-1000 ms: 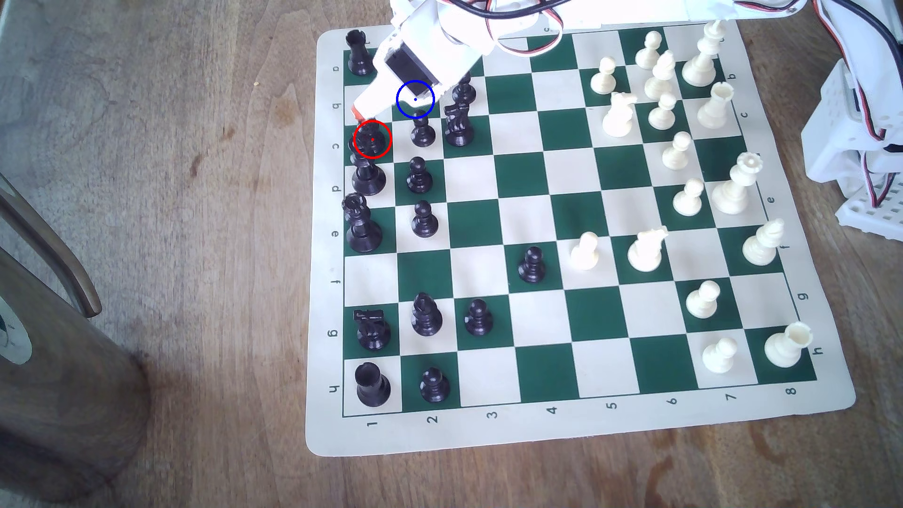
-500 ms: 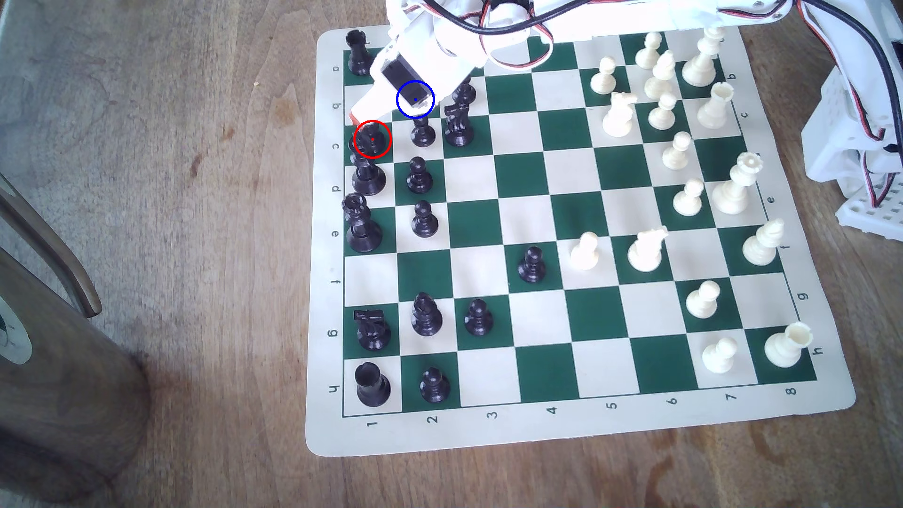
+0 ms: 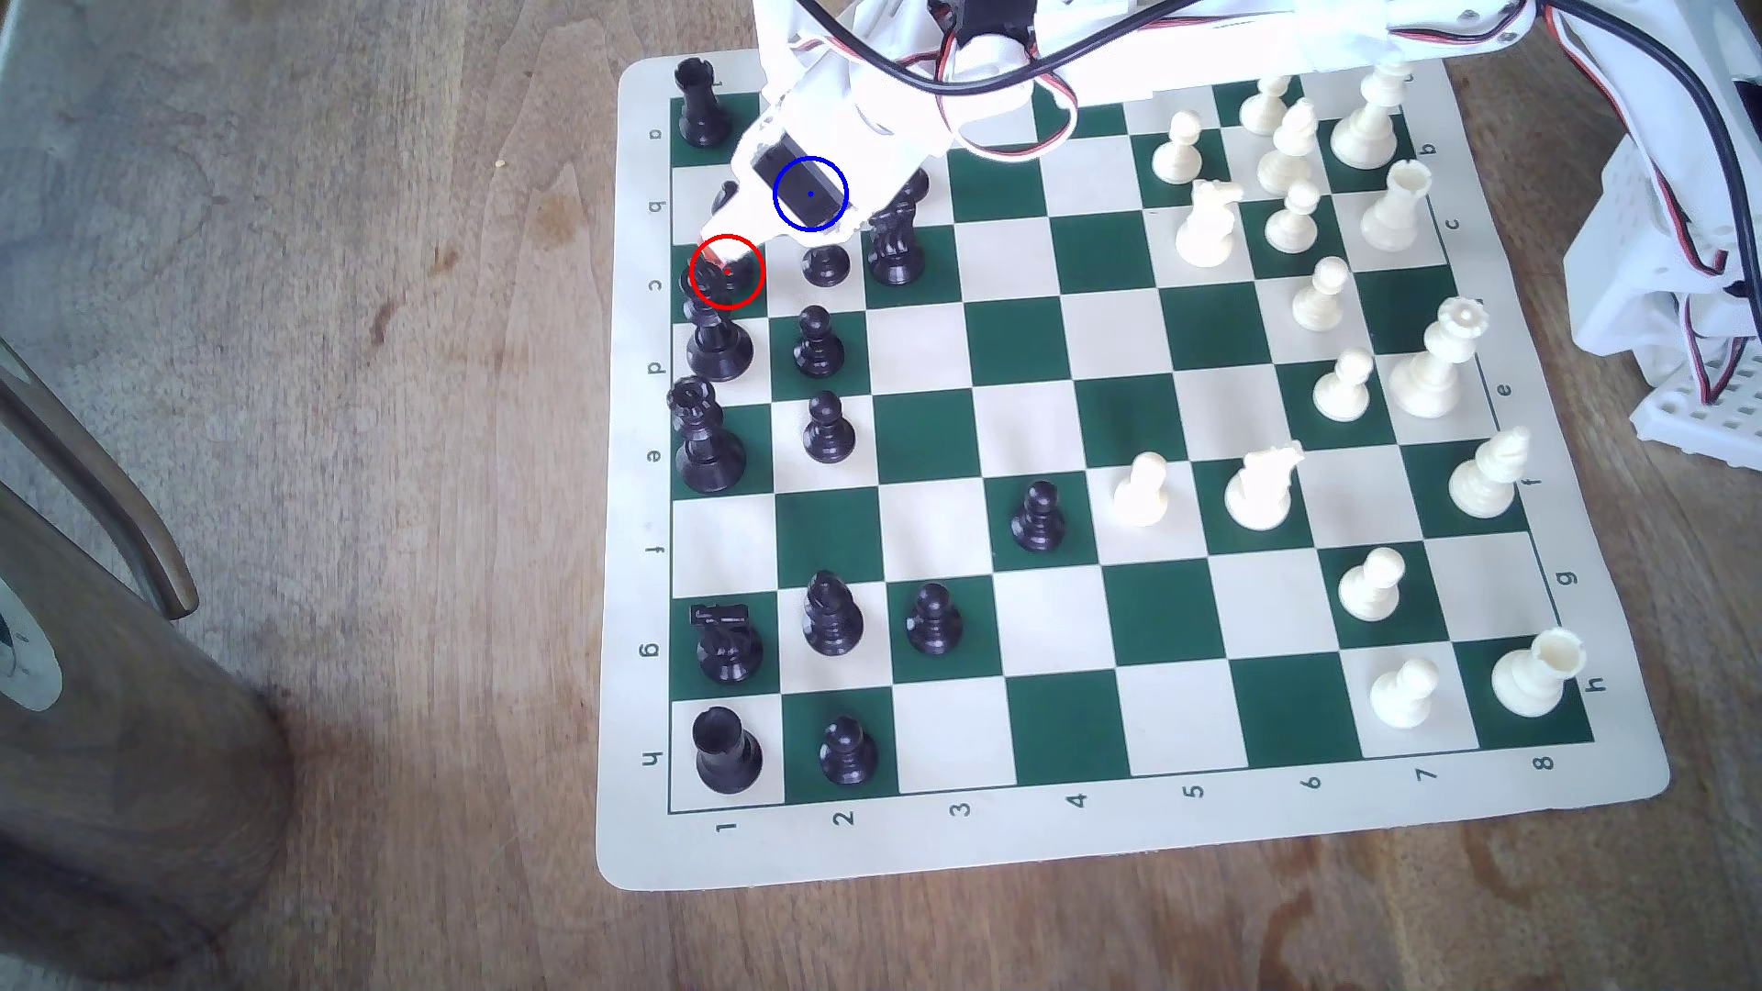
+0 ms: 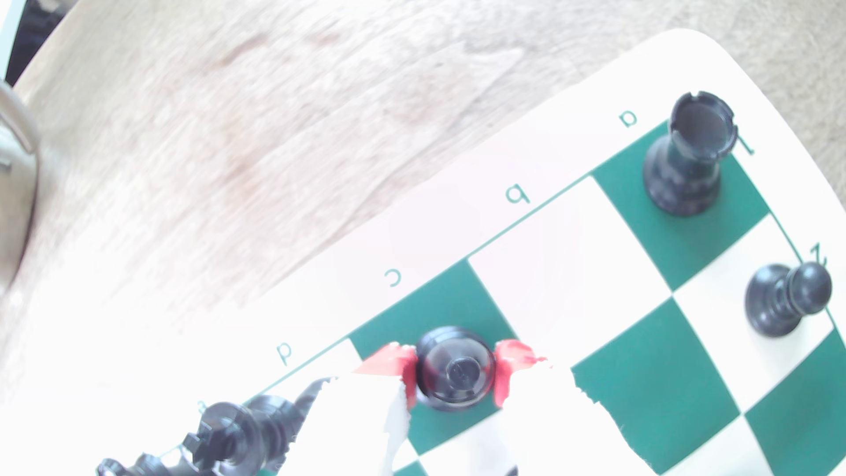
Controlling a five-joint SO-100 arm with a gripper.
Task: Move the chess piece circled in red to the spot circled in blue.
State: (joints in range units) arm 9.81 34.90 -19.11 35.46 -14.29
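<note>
Pincer [image 4: 455, 370] with its red-tipped fingers [image 4: 506, 366] apart, straddling the black bishop [image 4: 453, 368] upright on its green c-file square. Risks: an off-centre closure may tip the bishop; the crowned black piece [image 4: 238, 435] just beside one finger may be knocked.

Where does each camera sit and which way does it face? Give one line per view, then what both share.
Exterior view: above the table, looking down on the chessboard; the white arm reaches in from the top edge, down to the red-ringed bishop.
Wrist view: on the arm, looking down past the tool, whose red tips flank the bishop on the c-file green square.
Shared: the bishop, the corner rook and the board's a–d edge letters.
</note>
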